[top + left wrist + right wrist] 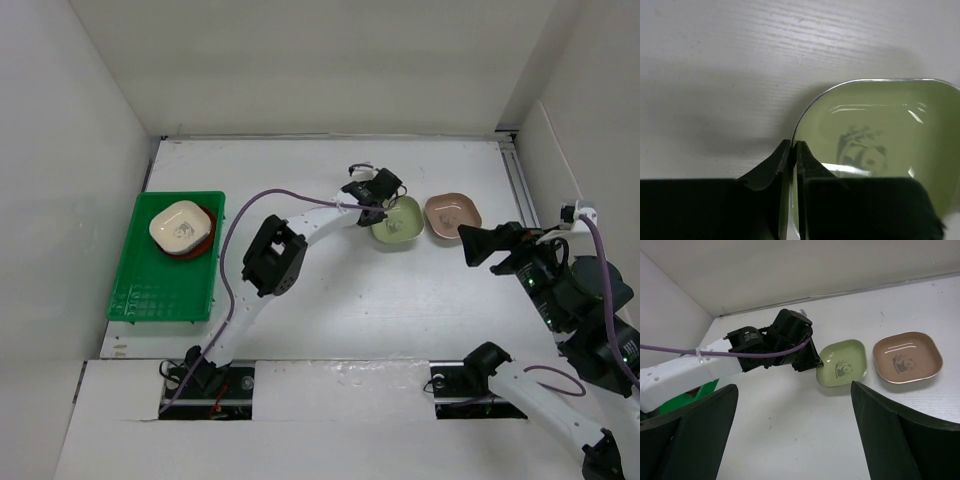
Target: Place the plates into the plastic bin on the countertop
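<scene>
We see left gripper (793, 146) clenched on light green plate (880, 150) rim, right gripper (795, 432) released; plate looks stiff, slick, light.

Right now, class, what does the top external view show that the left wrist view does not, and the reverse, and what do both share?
Only top external: the plastic bin holding a cream plate on a red-brown plate, and the tan-pink plate. Only left wrist: how the left gripper pinches the light green plate's rim. Both: that plate, the left gripper and the white countertop.
</scene>
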### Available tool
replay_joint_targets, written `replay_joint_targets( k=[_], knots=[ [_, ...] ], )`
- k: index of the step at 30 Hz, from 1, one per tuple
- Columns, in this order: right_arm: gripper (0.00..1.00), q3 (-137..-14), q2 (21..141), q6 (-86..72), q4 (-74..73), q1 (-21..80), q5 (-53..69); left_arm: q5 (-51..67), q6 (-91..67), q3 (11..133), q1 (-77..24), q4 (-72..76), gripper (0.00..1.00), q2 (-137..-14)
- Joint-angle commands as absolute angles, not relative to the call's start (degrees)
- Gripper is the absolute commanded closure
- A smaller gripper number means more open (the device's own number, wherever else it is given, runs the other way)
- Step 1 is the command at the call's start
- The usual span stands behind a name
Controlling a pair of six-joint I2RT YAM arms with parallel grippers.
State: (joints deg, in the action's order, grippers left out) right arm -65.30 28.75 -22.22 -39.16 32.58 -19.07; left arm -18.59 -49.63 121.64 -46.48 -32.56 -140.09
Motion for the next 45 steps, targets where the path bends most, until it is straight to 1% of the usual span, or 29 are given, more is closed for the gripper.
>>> replay_joint_targets(
  k=[1, 4, 5, 6, 7, 8, 9, 10, 11, 12, 13, 14, 16, 17, 20, 21, 24, 26, 29, 31, 33, 41, 45],
  knots=[
    [0.0, -66.9, 28.1, -21.1, -38.3, 32.3, -19.0, -21.6, -51.5, 122.2, -45.4, -35.8, 1.0, -138.9],
    [0.0, -66.9, 28.1, -21.1, -38.3, 32.3, -18.5, -27.5, -52.9, 117.6, -43.1, -39.0, 1.0, -132.5],
    [0.0, -66.9, 28.1, -20.6, -38.3, 32.3, -17.9, -28.6, -53.4, 113.6, -42.0, -39.0, 1.0, -130.0],
    [0.0, -66.9, 28.1, -20.6, -38.3, 32.3, -17.9, -29.4, -53.4, 111.0, -39.4, -39.6, 1.0, -124.1],
    [0.0, -66.9, 28.1, -20.6, -38.3, 32.3, -17.4, -30.1, -52.0, 108.3, -37.7, -39.1, 1.0, -120.7],
    [0.0, -66.9, 28.1, -20.0, -38.3, 32.3, -16.7, -30.8, -50.9, 102.3, -36.1, -38.5, 1.0, -117.3],
    [0.0, -66.9, 28.1, -20.0, -37.7, 32.3, -16.7, -30.8, -49.6, 99.3, -34.2, -36.7, 1.0, -110.0],
    [0.0, -66.9, 28.1, -19.5, -37.7, 32.3, -16.0, -29.8, -48.2, 96.5, -30.0, -35.4, 1.0, -106.3],
    [0.0, -66.2, 28.1, -19.5, -37.1, 32.3, -15.0, -28.1, -43.6, 91.0, -27.6, -33.7, 1.0, -99.0],
    [0.0, -66.2, 28.1, -19.5, -36.1, 32.3, -14.2, -26.7, -41.4, 88.5, -25.3, -31.6, 1.0, -99.0],
    [0.0, -65.5, 28.1, -19.5, -35.6, 32.3, -13.6, -25.8, -40.2, 86.5, -22.8, -29.7, 1.0, -92.6],
    [0.0, -65.5, 28.1, -19.5, -34.9, 32.3, -12.8, -23.8, -39.1, 84.8, -17.4, -29.1, 1.0, -89.9],
    [0.0, -64.1, 28.7, -19.5, -32.8, 32.3, -10.6, -20.8, -36.0, 80.4, -11.5, -28.3, 1.0, -83.8],
    [0.0, -64.1, 29.3, -19.5, -32.1, 32.3, -9.9, -18.9, -35.1, 79.2, -6.2, -27.8, 1.0, -82.4],
    [0.0, -62.8, 31.2, -19.5, -28.9, 32.3, -6.3, -17.0, -32.6, 74.5, 1.0, -27.2, 1.0, -80.3],
    [0.0, -62.8, 32.2, -19.5, -28.3, 32.3, -5.5, -14.4, -32.0, 73.4, 5.5, -26.6, 1.0, -80.2],
    [0.0, -62.2, 33.6, -19.5, -25.8, 32.3, -1.7, -14.3, -32.8, 69.7, 9.8, -26.1, 1.0, -80.9],
    [0.0, -60.9, 34.2, -19.0, -23.7, 32.3, 0.6, -14.3, -34.1, 69.2, 10.4, -26.7, 1.0, -80.9],
    [0.0, -60.3, 34.9, -19.0, -22.4, 32.3, 2.5, -18.2, -35.8, 67.7, 11.4, -26.7, 1.0, -81.6],
    [0.0, -58.8, 35.4, -18.5, -21.6, 32.3, 3.3, -17.2, -35.8, 67.2, 14.4, -26.7, 1.0, -82.4],
    [0.0, -58.3, 35.9, -18.5, -21.1, 32.3, 4.1, -17.2, -35.8, 67.1, 15.1, -26.7, 1.0, -82.9],
    [0.0, -58.3, 36.5, -17.8, -21.1, 32.3, 4.7, -18.7, -35.8, 71.2, 15.6, -27.3, 1.0, -89.5],
    [0.0, -58.3, 36.5, -16.7, -22.1, 32.3, 4.7, -12.5, -35.1, 71.2, 22.1, -25.8, 1.0, -90.1]
  ],
)
